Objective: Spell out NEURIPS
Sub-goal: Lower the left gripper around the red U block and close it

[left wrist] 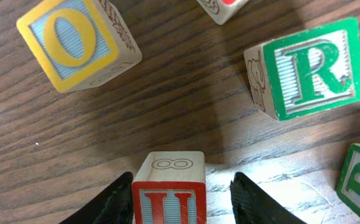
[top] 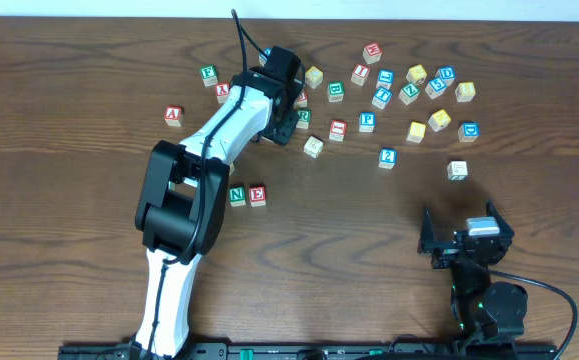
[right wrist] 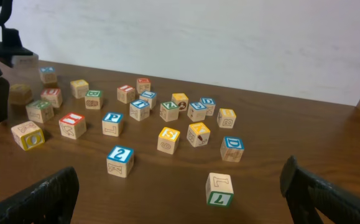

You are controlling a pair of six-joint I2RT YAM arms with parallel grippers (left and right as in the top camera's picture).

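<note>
A green N cube (top: 237, 196) and a red E cube (top: 257, 195) sit side by side near the table's middle left. In the left wrist view a red U cube (left wrist: 168, 193) stands on the table between the fingers of my left gripper (left wrist: 183, 182). The left finger touches the cube and a gap shows at the right finger. Overhead, the left gripper (top: 289, 105) hides this cube. A green R cube (left wrist: 310, 68) lies just ahead. A blue P cube (top: 367, 121) and a yellow S cube (right wrist: 169, 138) lie in the scatter. My right gripper (top: 466, 245) is open and holds nothing.
Many other letter and number cubes are scattered across the far right half of the table. Among them are a yellow O cube (left wrist: 74, 40), a blue 2 cube (right wrist: 120, 160) and a green 7 cube (right wrist: 220, 190). A red A cube (top: 173, 115) lies at the left.
</note>
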